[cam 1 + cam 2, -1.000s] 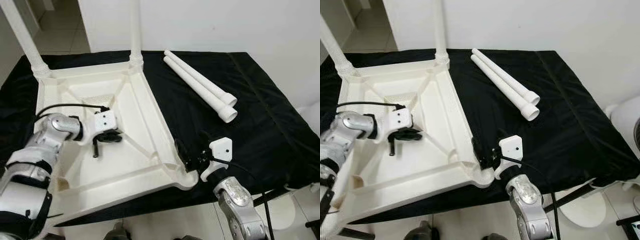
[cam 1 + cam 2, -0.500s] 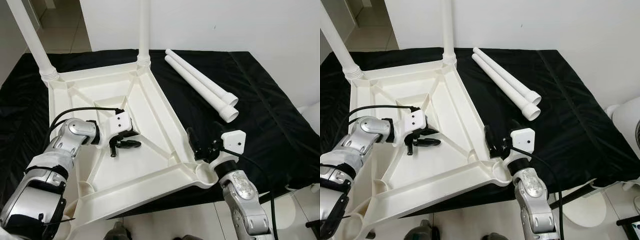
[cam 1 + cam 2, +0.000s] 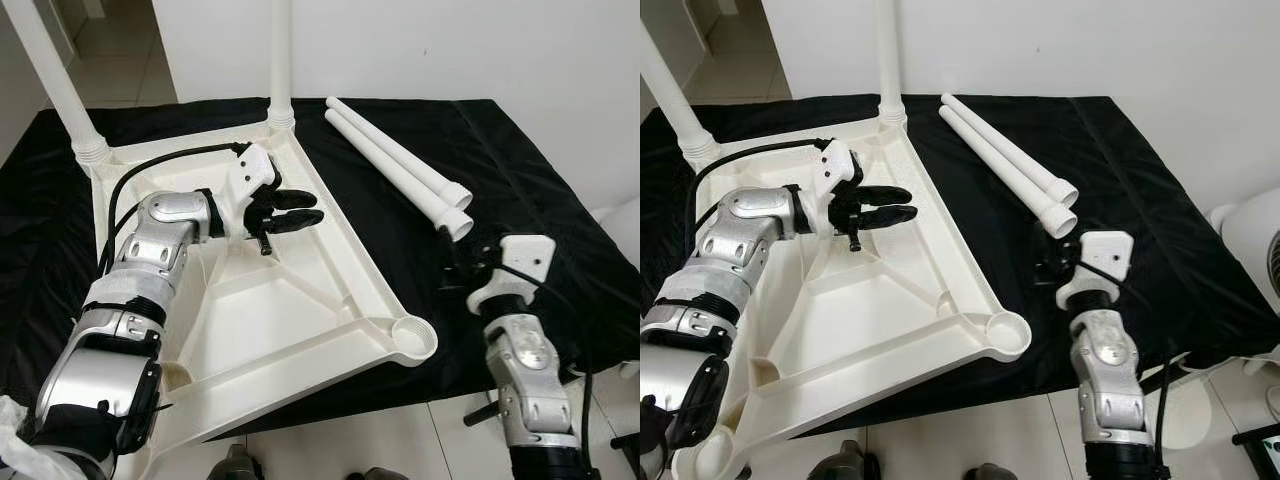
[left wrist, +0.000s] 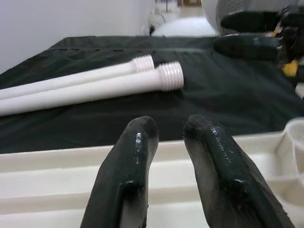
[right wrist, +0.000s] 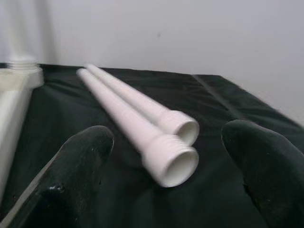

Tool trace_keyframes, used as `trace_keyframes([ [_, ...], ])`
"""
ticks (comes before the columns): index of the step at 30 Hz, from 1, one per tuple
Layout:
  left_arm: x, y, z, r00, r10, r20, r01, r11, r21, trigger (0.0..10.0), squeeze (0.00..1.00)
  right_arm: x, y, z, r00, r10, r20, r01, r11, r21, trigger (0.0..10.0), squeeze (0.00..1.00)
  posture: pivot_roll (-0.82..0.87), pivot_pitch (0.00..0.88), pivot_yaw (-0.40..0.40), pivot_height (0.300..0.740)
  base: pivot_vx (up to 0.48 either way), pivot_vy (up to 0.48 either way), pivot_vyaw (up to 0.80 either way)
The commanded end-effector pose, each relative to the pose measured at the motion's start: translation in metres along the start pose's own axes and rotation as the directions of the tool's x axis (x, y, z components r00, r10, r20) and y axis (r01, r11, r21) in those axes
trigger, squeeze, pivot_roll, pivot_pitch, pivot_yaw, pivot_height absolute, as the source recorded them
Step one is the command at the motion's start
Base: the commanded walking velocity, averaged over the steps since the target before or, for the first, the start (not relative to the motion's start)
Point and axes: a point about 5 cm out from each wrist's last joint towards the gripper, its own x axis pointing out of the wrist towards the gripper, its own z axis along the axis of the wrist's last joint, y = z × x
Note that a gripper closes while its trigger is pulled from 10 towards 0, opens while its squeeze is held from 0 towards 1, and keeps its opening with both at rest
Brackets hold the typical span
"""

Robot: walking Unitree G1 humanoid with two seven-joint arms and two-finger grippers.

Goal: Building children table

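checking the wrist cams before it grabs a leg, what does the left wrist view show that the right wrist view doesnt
Left wrist view: the left hand, fingers a narrow gap apart, above the upturned tabletop's white rim, with the two loose legs seen side-on.

Right wrist view: the right hand, fingers spread wide, facing the legs' hollow threaded ends, plus the base of a fitted leg.

Shared: the loose legs lying side by side on the black cloth.

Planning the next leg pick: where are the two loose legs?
The two loose legs lie side by side on the black cloth, right of the upturned tabletop, ahead of the right hand.
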Motion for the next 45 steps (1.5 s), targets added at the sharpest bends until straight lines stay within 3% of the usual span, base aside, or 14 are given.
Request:
trace_keyframes([
  [1, 0.005, 0.010, 0.003, 0.980, 0.200, 0.011, -0.199, 0.980, -0.020, 10.0, 0.00, 0.004, -0.010, -0.004, 0.998, -0.051, -0.023, 0.051, 0.999, -0.006, 10.0, 0.00, 0.01, 0.050, 0.000, 0.740, 0.000, 0.000, 0.00],
  [8, 0.023, 0.008, 0.002, 0.962, 0.272, -0.032, -0.271, 0.962, 0.018, 10.0, 0.00, 0.016, -0.022, -0.010, 0.992, -0.109, -0.066, 0.108, 0.994, -0.023, 10.0, 0.00, 0.00, 0.047, 0.003, 0.740, 0.000, 0.000, 0.00],
  [15, 0.050, -0.004, 0.012, 0.966, 0.257, 0.030, -0.256, 0.966, -0.043, 10.0, 0.00, 0.031, -0.032, -0.007, 0.996, -0.079, -0.034, 0.078, 0.996, -0.038, 10.0, 0.00, 0.00, 0.046, -0.004, 0.740, 0.000, 0.000, 0.00],
  [28, 0.065, -0.006, 0.025, 0.963, 0.249, 0.104, -0.245, 0.968, -0.053, 10.0, 0.00, 0.045, -0.036, 0.003, 0.996, -0.084, 0.010, 0.084, 0.996, -0.017, 10.0, 0.00, -0.04, 0.120, -0.026, 0.740, 0.000, 0.000, 0.00],
  [29, 0.065, -0.006, 0.026, 0.960, 0.258, 0.109, -0.252, 0.965, -0.065, 10.0, 1.00, 0.046, -0.036, 0.005, 0.996, -0.083, 0.015, 0.083, 0.996, -0.019, 10.0, 0.00, -0.04, 0.128, -0.029, 0.740, 0.000, 0.000, 0.00],
  [33, 0.065, -0.005, 0.028, 0.957, 0.266, 0.118, -0.258, 0.963, -0.080, 10.0, 1.00, 0.046, -0.035, 0.006, 0.998, -0.066, 0.020, 0.067, 0.998, -0.015, 10.0, 0.00, -0.04, 0.138, -0.029, 0.740, 0.000, 0.000, 0.00],
  [34, 0.066, -0.004, 0.032, 0.953, 0.276, 0.127, -0.266, 0.960, -0.087, 10.0, 1.00, 0.046, -0.034, 0.008, 0.999, -0.045, 0.031, 0.045, 0.999, -0.002, 10.0, 1.00, -0.03, 0.154, -0.033, 0.740, 0.000, 0.000, 0.00],
  [36, 0.067, -0.006, 0.039, 0.954, 0.262, 0.143, -0.254, 0.964, -0.073, 10.0, 1.00, 0.048, -0.034, 0.012, 0.998, -0.027, 0.050, 0.027, 1.000, 0.002, 10.0, 1.00, -0.02, 0.159, -0.032, 0.740, 0.000, 0.000, 0.00],
  [37, 0.067, -0.009, 0.044, 0.956, 0.246, 0.161, -0.238, 0.969, -0.068, 10.0, 0.00, 0.050, -0.034, 0.014, 0.998, -0.018, 0.056, 0.018, 1.000, -0.001, 10.0, 1.00, -0.01, 0.177, -0.031, 0.740, 0.000, 0.000, 0.00],
  [39, 0.067, -0.011, 0.048, 0.957, 0.234, 0.173, -0.226, 0.972, -0.066, 10.0, 0.00, 0.051, -0.034, 0.015, 0.998, -0.012, 0.059, 0.012, 1.000, -0.004, 10.0, 1.00, -0.01, 0.177, -0.031, 0.740, 0.000, 0.000, 0.00],
  [40, 0.067, -0.014, 0.051, 0.958, 0.219, 0.185, -0.210, 0.976, -0.065, 10.0, 0.00, 0.053, -0.034, 0.016, 0.998, 0.001, 0.061, 0.000, 1.000, -0.004, 10.0, 0.25, -0.01, 0.185, -0.031, 0.740, 0.000, 0.000, 0.00],
  [41, 0.066, -0.016, 0.053, 0.959, 0.207, 0.193, -0.199, 0.978, -0.063, 10.0, 0.00, 0.053, -0.033, 0.017, 0.998, 0.009, 0.065, -0.009, 1.000, -0.004, 10.0, 0.25, 0.00, 0.195, -0.032, 0.740, 0.000, 0.000, 0.00],
  [42, 0.064, -0.020, 0.054, 0.966, 0.177, 0.190, -0.173, 0.984, -0.038, 10.0, 0.00, 0.054, -0.031, 0.019, 0.997, 0.037, 0.067, -0.038, 0.999, 0.016, 10.0, 0.00, 0.01, 0.207, -0.033, 0.740, 0.000, 0.000, 0.00],
  [45, 0.062, -0.026, 0.054, 0.972, 0.149, 0.184, -0.151, 0.989, -0.002, 10.0, 0.00, 0.056, -0.028, 0.021, 0.994, 0.077, 0.075, -0.079, 0.997, 0.027, 10.0, 0.00, 0.03, 0.227, -0.036, 0.740, 0.000, 0.000, 0.00],
])
